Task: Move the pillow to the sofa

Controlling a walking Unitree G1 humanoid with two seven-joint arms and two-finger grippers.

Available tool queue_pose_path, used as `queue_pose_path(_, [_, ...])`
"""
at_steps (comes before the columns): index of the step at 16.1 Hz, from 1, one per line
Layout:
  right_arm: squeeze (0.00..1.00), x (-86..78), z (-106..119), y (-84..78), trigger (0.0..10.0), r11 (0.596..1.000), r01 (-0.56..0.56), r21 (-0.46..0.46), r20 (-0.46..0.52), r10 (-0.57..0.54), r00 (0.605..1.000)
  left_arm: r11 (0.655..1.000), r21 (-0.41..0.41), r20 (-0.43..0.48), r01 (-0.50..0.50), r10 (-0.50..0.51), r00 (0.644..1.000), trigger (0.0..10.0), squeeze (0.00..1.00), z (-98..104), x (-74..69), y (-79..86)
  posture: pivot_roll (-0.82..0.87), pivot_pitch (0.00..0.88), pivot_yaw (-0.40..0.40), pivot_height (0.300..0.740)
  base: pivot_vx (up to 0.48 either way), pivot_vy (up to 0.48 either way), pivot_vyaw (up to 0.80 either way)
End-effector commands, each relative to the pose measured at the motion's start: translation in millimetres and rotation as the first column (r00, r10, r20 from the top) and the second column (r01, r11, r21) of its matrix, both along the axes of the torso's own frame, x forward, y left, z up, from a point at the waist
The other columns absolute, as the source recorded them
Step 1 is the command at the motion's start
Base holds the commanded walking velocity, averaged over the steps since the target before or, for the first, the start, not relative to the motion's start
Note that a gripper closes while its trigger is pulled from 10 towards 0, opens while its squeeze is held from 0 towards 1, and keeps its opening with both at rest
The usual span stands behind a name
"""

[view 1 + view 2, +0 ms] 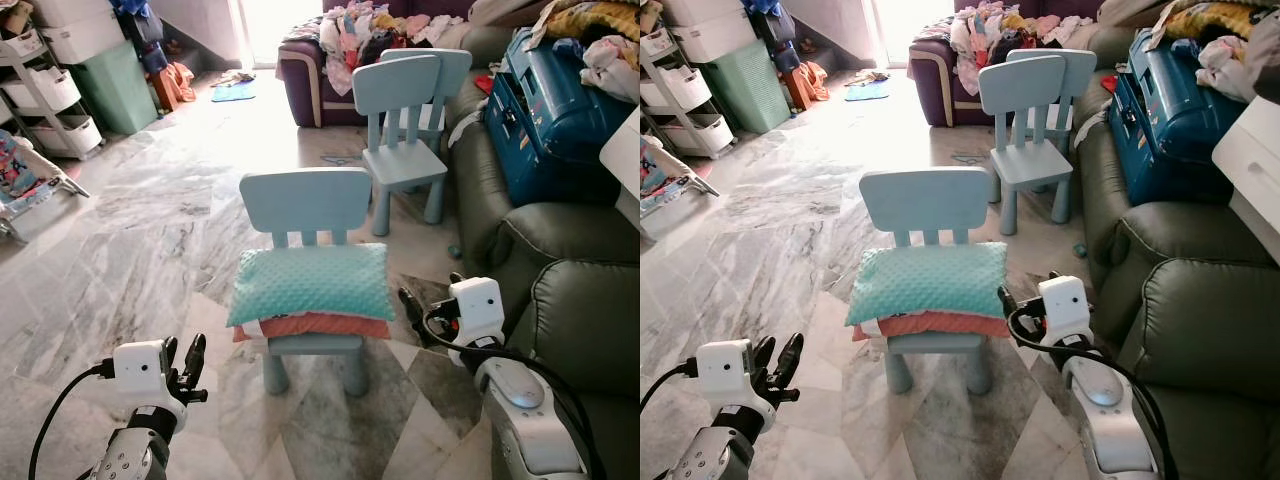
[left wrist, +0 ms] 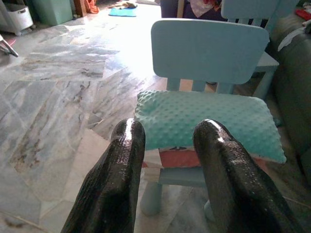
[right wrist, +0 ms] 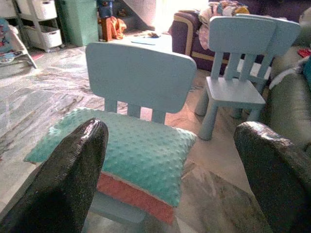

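Left wrist view puts my left end effector just short of the small blue chair, its two black fingers set a narrow gap apart and holding nothing. From the head camera I see that end effector low on my left, above the marble floor and apart from the chair. My right end effector is spread wide, also empty, aimed at the chair from its right side; in the left eye view it sits just beside the pillow's right end, not touching it as far as I can tell.

Moving outward to the containers: a blue suitcase lies on the green sofa at my right, with clothes heaped at its top; I cannot see inside it. Far left, a rack holds white bins, their contents too small to tell, next to a green tub.

On the chair's seat lies the pillow: teal, rectangular, covered in a raised dot texture, lying flat across the seat and overhanging it on both sides. Directly under it lies a salmon-coloured cushion, its edge showing along the front. A second blue chair stands farther back, near the sofa.
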State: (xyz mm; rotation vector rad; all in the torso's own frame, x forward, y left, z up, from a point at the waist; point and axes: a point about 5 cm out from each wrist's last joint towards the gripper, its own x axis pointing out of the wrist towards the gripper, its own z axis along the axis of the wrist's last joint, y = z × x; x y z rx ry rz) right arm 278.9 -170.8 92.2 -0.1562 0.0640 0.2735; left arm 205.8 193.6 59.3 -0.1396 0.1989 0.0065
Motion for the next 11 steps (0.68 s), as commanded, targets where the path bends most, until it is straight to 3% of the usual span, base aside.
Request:
queue_pose_path(1, [0.0, 1.4, 7.2, 5.4, 10.0, 1.0, -0.017, -0.001, 0.024, 0.017, 1.0, 1.0, 0.009, 0.004, -0.013, 0.013, 1.0, 10.0, 0.0, 1.8, -1.5, 4.1, -0.18, 0.033, 0.064, 0.74, 0.304, 0.27, 0.0])
queue_pose_path(11, [0.0, 0.7, 13.7, 8.3, 10.0, 1.0, -0.022, -0.001, 0.033, 0.022, 0.999, 1.0, 0.011, -0.012, -0.011, 0.011, 1.0, 10.0, 0.0, -1.2, -2.6, 3.9, -0.18, 0.032, 0.063, 0.74, 0.299, 0.27, 0.0])
